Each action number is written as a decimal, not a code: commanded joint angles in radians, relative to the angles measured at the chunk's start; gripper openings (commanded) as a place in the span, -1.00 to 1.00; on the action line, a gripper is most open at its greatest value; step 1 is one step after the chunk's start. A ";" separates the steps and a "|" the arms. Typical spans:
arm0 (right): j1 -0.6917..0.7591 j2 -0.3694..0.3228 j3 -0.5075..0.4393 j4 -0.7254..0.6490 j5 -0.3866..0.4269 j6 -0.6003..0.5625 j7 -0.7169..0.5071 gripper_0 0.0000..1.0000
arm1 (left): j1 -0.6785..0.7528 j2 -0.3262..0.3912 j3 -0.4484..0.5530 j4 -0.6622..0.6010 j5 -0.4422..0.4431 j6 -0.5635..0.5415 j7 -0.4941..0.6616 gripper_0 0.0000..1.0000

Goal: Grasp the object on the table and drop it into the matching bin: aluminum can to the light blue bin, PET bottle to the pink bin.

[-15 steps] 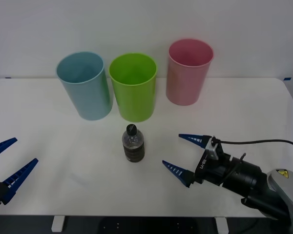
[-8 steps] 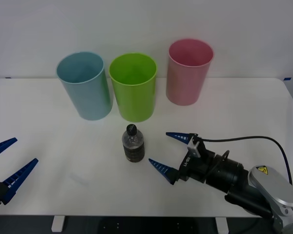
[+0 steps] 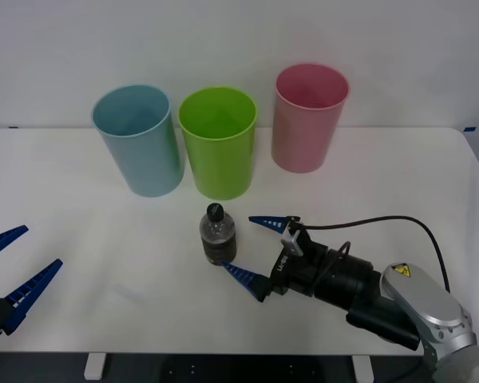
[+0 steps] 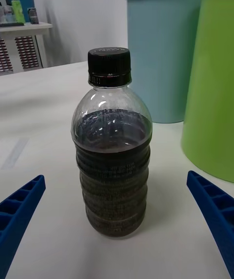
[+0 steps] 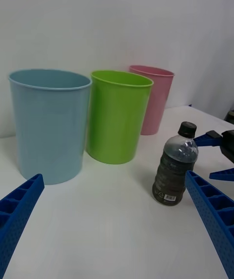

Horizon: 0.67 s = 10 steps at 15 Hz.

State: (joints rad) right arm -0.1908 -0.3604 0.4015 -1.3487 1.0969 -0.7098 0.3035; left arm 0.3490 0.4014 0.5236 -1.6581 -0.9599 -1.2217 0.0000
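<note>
White table point(image 3: 88, 207), bottle point(image 3: 218, 234) label unreadable

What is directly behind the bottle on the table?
Behind the PET bottle stands the lime green bin, apart from it. The bin's floor is hidden by its wall.

The bottle point(image 4: 113, 147) is clear glossy plastic with a ribbed lower body and a black ridged cap. The three bins, light blue point(image 3: 139, 140), green point(image 3: 219, 144) and pink point(image 3: 306, 117), look like smooth plastic (slightly shiny). The table point(image 3: 80, 199) is smooth matt white. The right gripper point(image 3: 255, 249) has ribbed blue plastic fingers point(image 4: 17, 208).
</note>
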 commanded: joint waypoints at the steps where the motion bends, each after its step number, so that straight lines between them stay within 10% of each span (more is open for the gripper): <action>1: -0.053 0.043 0.000 0.085 0.018 -0.007 0.014 1.00 | 0.000 0.000 0.000 0.000 0.000 0.000 0.000 1.00; 10: -0.182 0.140 0.005 0.278 0.041 0.007 0.059 1.00 | 0.000 0.000 0.000 0.000 0.000 0.000 0.000 1.00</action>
State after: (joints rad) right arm -0.3653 -0.2267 0.4063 -1.0820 1.1379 -0.7047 0.3573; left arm 0.3490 0.4014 0.5236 -1.6581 -0.9599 -1.2217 0.0000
